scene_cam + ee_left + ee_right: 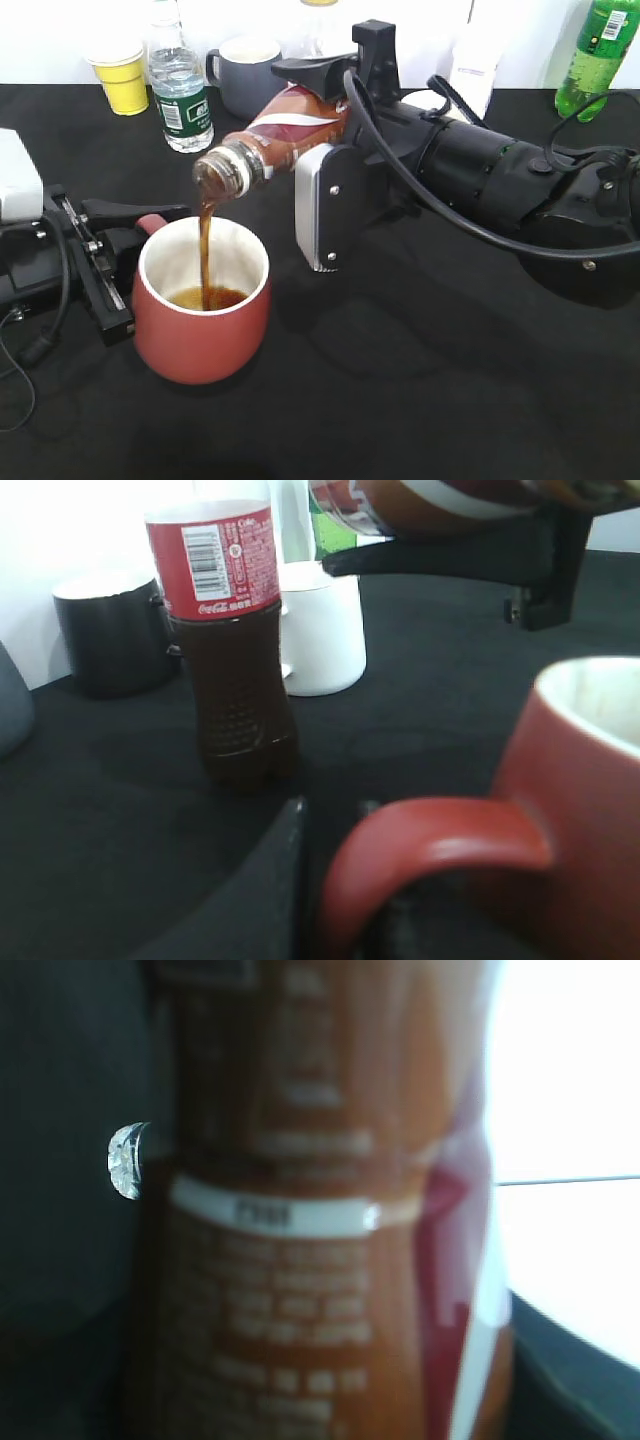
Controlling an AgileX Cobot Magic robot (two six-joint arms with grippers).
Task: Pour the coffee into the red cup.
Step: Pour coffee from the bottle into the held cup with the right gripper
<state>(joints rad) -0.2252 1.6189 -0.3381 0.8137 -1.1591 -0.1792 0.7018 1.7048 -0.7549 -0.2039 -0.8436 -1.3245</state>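
The coffee bottle is tilted mouth-down to the left, and a brown stream falls from it into the red cup. The cup is held above the black table with a little coffee in its white inside. My right gripper is shut on the bottle's body, whose label fills the right wrist view. My left gripper is shut on the cup's handle, which shows close up in the left wrist view beside the cup's wall.
At the back stand a yellow paper cup, a water bottle, a grey-blue mug, a white carton and a green bottle. The left wrist view shows a cola bottle, a white mug and a dark mug.
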